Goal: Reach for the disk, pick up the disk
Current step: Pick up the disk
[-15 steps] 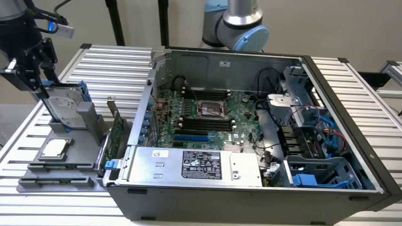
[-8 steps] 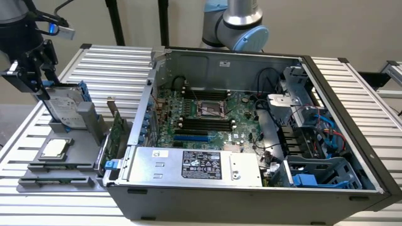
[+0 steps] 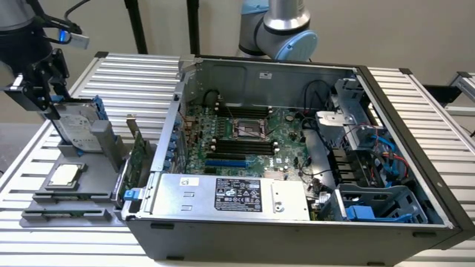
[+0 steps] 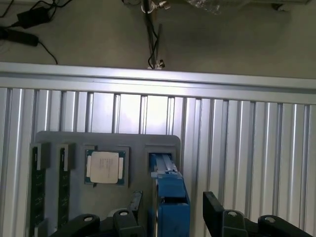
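Gripper (image 4: 172,196): low over the grey holder, spread open. Fingers (image 4: 213,212) sit one on each side of the disk, w/ a gap showing on both sides, so no pinch.
Disk (image 4: 170,200): on edge in a holder slot, directly betw. the fingers. Blue rail faces up at the wrist cam; silver body w/ white label shows in exterior view.
Holder (image 4: 138,140): grey tray under the gripper, on slatted table.
CPU chip (image 4: 104,167): flat in the pocket next to the disk slot, just past one finger, not touched.
RAM sticks (image 4: 38,190): two, in slots beyond the chip, further from the gripper.
Table (image 4: 237,128): aluminium slats, under holder and gripper.
PC case (image 3: 297,233): open, well apart from the gripper, toward exterior view's right.
Silver box (image 3: 230,194): black label, inside the case, far from the gripper.
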`<state>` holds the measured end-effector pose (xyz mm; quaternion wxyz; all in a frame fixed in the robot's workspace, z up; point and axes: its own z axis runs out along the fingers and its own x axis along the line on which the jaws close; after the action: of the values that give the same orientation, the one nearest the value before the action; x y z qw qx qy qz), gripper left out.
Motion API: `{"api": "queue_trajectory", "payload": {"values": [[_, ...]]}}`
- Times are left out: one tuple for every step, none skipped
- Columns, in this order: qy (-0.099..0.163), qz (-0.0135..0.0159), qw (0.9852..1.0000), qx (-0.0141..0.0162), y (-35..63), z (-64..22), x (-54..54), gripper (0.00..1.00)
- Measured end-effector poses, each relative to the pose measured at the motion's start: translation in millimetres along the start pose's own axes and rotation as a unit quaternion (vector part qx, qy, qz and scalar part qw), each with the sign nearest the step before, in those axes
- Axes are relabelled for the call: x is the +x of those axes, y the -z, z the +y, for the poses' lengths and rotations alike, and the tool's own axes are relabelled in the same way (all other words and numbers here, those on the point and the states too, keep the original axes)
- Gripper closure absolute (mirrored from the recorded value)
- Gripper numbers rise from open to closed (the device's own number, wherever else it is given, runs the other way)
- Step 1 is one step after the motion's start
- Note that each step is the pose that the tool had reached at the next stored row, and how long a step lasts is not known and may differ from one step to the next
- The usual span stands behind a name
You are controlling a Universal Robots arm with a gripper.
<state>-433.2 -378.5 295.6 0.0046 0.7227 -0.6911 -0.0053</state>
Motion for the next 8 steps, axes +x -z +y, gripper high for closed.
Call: {"api": "queue_trajectory", "payload": {"values": [[0.000, 0.0000, 1.0000, 0.0000, -0.4, 0.0, 0.0, 0.42], [0.000, 0.0001, 1.0000, -0.0001, -0.7, 0.0, 0.0, 0.42], [0.001, 0.0000, 1.0000, -0.0001, -1.0, 0.0, 0.0, 0.42], [0.001, 0.0001, 1.0000, -0.0001, -1.2, 0.0, 0.0, 0.49], [0.001, 0.0000, 1.0000, -0.0001, -1.4, 0.0, 0.0, 0.49], [0.001, 0.0000, 1.0000, 0.0000, -1.5, 0.0, 0.0, 0.49], [0.001, 0.0000, 1.0000, -0.0001, -1.6, 0.0, 0.0, 0.49], [0.001, 0.0000, 1.0000, -0.0001, -1.7, 0.0, 0.0, 0.49]]}}
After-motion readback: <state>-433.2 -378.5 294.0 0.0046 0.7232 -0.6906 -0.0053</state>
